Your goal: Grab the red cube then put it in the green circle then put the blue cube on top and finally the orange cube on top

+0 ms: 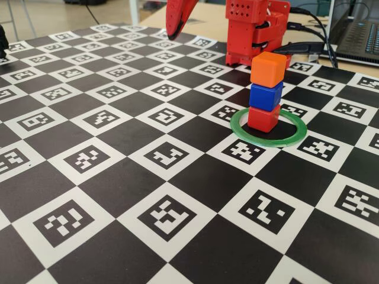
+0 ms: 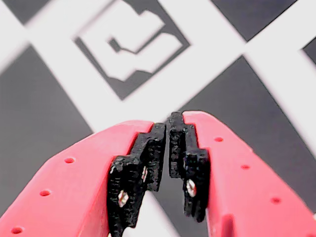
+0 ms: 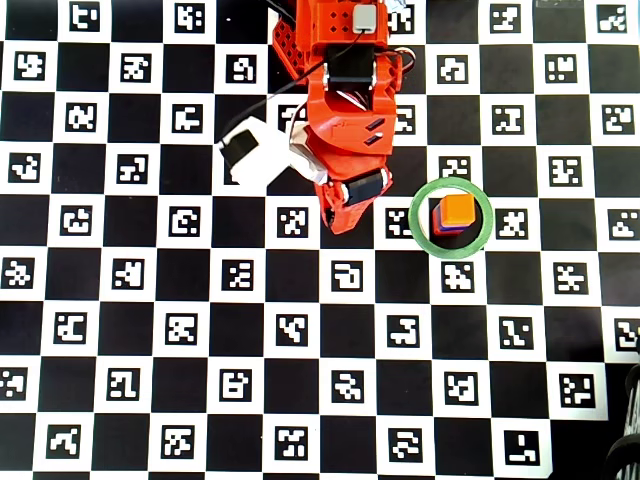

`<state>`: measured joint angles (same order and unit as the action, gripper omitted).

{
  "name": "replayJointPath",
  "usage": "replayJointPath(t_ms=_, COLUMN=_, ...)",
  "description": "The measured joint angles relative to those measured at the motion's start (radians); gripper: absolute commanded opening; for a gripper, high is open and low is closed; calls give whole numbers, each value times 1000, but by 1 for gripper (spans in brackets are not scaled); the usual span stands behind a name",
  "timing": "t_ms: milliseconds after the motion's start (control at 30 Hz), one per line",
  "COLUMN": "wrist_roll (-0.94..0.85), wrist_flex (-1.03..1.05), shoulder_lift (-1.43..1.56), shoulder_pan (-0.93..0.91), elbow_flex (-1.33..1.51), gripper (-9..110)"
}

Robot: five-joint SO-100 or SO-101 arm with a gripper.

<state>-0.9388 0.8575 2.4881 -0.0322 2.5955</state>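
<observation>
Cubes stood stacked: we saw the small matte red plastic cube (image 1: 263,118) inside the thin flat green plastic ring (image 1: 296,137), the deep-blue plastic cube (image 1: 265,95) on it, the bright orange plastic cube (image 1: 267,68) topmost. Our red two-finger gripper (image 2: 168,129) hung empty, its tips nearly touching, well apart from them.

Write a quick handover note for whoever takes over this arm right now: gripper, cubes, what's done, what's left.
Gripper: shut, empty, off the stack, over the checkered board.
Red cube sits inside the green circle; blue cube is on it, orange cube on top, slightly offset.
Done: all three stacked.
Left: nothing to place; keep the arm away from the tower.
</observation>
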Motion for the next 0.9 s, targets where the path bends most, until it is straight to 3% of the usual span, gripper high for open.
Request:
replayJointPath(t_ms=167, wrist_roll=-224, wrist_flex=-28, shoulder_lift=71, shoulder_pan=0, elbow_flex=146, gripper=-6)
replayJointPath(t_ms=300, wrist_roll=-301, wrist_flex=-48, shoulder_lift=153, shoulder_pan=0, elbow_flex=256, gripper=-6)
replayJointPath(t_ms=600, wrist_roll=-330, wrist_flex=-20, shoulder_lift=463, shoulder_pan=-37, elbow_flex=499, gripper=-6)
replayJointPath(t_ms=900, wrist_roll=-390, wrist_flex=101, shoulder_lift=637, shoulder_pan=15, elbow_flex=532, gripper=-6)
